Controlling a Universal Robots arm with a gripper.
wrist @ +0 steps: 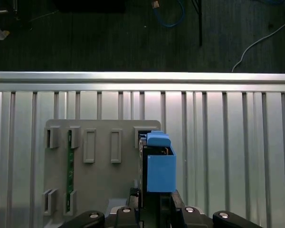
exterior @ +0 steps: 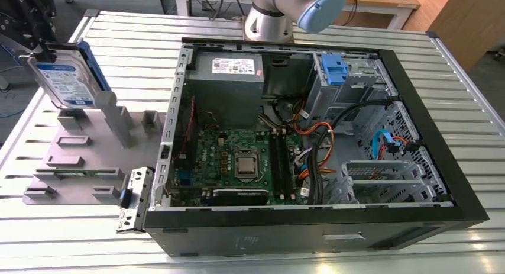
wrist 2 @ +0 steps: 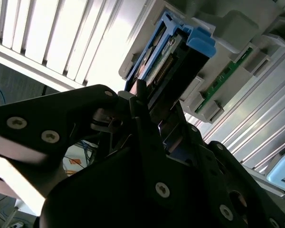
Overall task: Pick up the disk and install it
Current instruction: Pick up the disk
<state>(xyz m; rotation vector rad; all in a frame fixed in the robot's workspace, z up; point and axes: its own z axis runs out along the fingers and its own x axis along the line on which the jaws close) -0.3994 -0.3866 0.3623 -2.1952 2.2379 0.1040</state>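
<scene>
The disk (exterior: 70, 79), silver with a white-and-blue label and a blue bracket round its edges, stands upright on its edge at the exterior view's far left, over the grey fixture plate (exterior: 79, 161). My gripper (exterior: 38, 49) is at the disk's upper corner. In both wrist views the black fingers (wrist: 173, 202) sit on either side of the disk (wrist: 159, 166), shut on it. The second wrist view shows the disk (wrist 2: 173, 61) edge-on, running from my gripper (wrist 2: 156, 114) towards the plate. I cannot tell whether its lower edge still touches the plate's slot.
The open computer case (exterior: 442, 167) lies at the exterior view's right, with a blue caddy (exterior: 333, 70), a grey power-supply box (exterior: 229, 73), a motherboard and cables inside. A green memory stick (wrist: 70, 156) stands in the fixture plate. A metal bracket (exterior: 134, 197) leans by the case. The table is slatted metal.
</scene>
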